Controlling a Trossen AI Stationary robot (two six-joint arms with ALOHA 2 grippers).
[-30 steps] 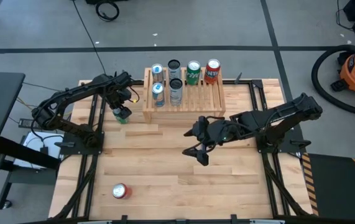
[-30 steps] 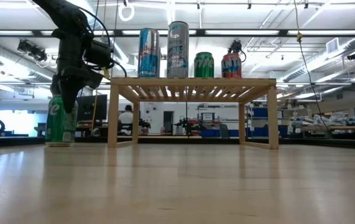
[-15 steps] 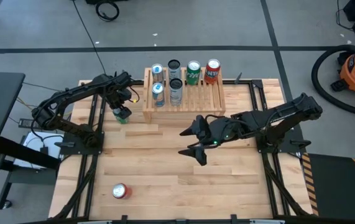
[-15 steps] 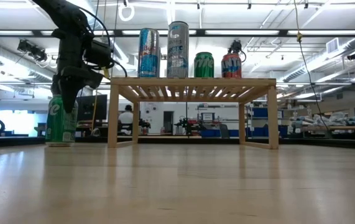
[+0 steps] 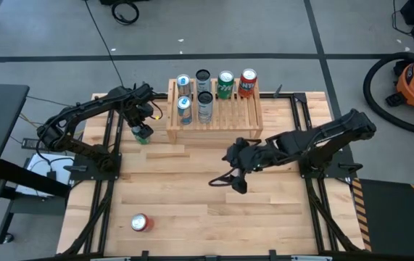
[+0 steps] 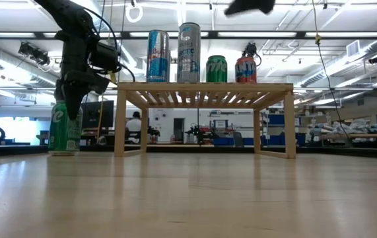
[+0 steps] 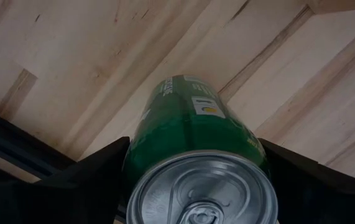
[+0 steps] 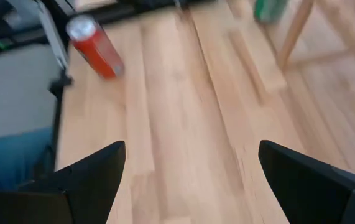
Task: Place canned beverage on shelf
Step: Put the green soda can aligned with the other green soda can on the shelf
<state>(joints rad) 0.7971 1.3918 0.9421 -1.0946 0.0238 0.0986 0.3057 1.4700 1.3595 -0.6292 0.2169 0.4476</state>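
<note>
A green can [image 5: 142,133] was held by the left gripper [image 5: 141,129] beside the shelf [image 5: 214,116]; the right gripper [image 5: 226,183] was spread wide over mid-tabletop

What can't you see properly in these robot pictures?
- Low view: the back cans on the shelf are hidden behind the front ones.
- Right wrist view: the red can is blurred, so its label can't be read.
- Left wrist view: the green can hides its own base, so table contact is unclear.
</note>
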